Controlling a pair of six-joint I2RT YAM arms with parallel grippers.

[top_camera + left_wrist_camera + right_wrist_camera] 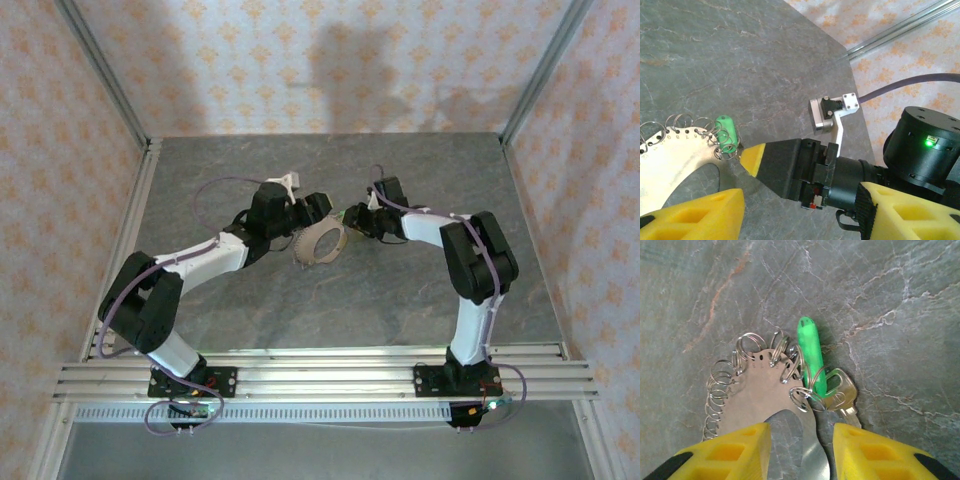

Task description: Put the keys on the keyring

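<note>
The keyring point(760, 390) is a flat silvery-grey loop lying on the table, with several small wire rings along its rim; it also shows as the keyring point(320, 243) and the keyring point(675, 155). The green-headed key point(811, 352) lies at the loop's rim with its silvery blade point(844, 396), and a small wire ring passes round it. My right gripper point(800, 432) is open, and the loop's band runs between its yellow fingers without touching them. My left gripper point(800, 215) is open wide beside the loop, with the right gripper's finger point(754, 159) lying beyond its fingers and tipped at the green key point(726, 132).
Both arms meet at mid-table, left gripper point(310, 208) and right gripper point(353, 217) close together over the grey stone-patterned tabletop point(400, 290). Patterned walls and metal frame rails point(140, 170) enclose the table. The right wrist's white camera mount point(832, 112) sits near my left fingers.
</note>
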